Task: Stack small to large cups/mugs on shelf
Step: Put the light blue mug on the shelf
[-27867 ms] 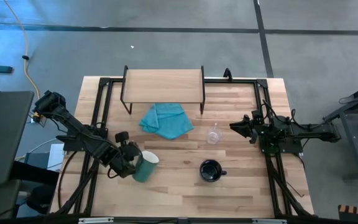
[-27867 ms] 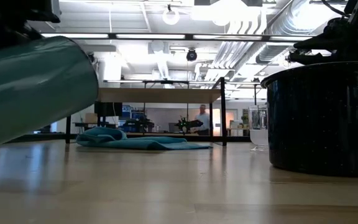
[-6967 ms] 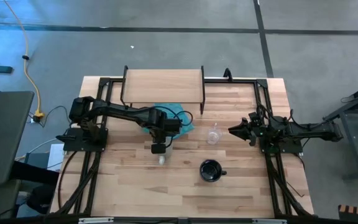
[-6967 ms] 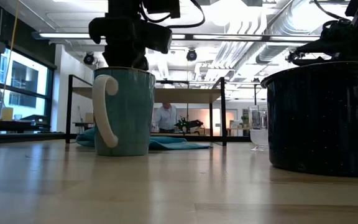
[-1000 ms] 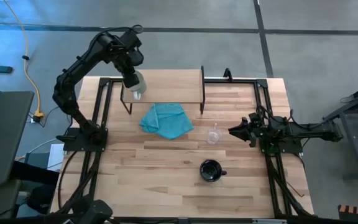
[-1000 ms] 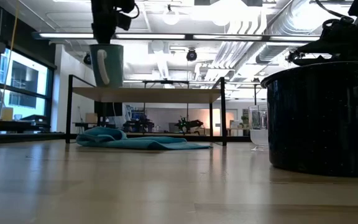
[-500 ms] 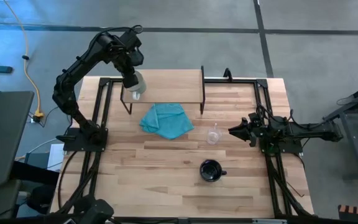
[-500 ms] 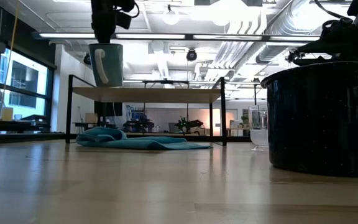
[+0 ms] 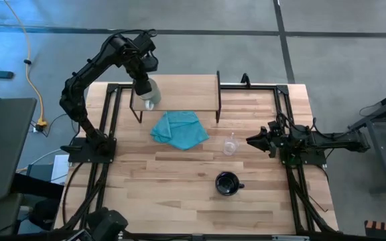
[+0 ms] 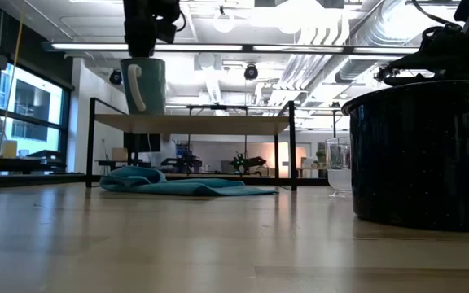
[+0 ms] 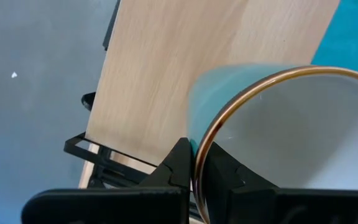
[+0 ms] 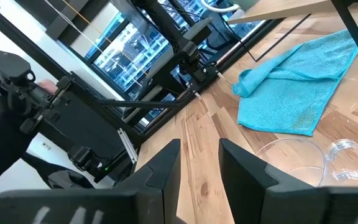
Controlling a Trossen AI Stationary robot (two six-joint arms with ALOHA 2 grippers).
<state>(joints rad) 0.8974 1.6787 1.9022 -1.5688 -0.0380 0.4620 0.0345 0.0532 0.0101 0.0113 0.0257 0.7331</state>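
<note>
The pale white-green mug [image 10: 142,84] hangs upright just above the left end of the shelf [image 10: 218,123], with my left gripper [image 9: 143,86] shut on it from above. In the high view the mug [image 9: 149,95] is over the light-wood shelf board [image 9: 179,90]. The clear glass cup [image 9: 230,144] stands on the table's middle right, and the black mug [image 9: 227,183] stands nearer the front edge. My right gripper [image 9: 255,138] rests open at the right, level, next to the glass cup [image 12: 303,163]. My left gripper pinches the mug's wall at the rim [image 11: 199,149], one finger [image 11: 180,167] outside and the other inside the mug. The fingers come from above, pointing down. The mug hangs upright below them, clear of the shelf board, its white handle [image 10: 136,88] toward the table's near side.
A crumpled teal cloth [image 9: 178,128] lies on the table just in front of the shelf. Thin black legs [image 10: 91,142] carry the shelf. The black mug [image 10: 422,150] fills the right of the low view.
My left gripper has rolled slightly and edged a little down toward the shelf with the mug, which stays upright and clear of the board.
</note>
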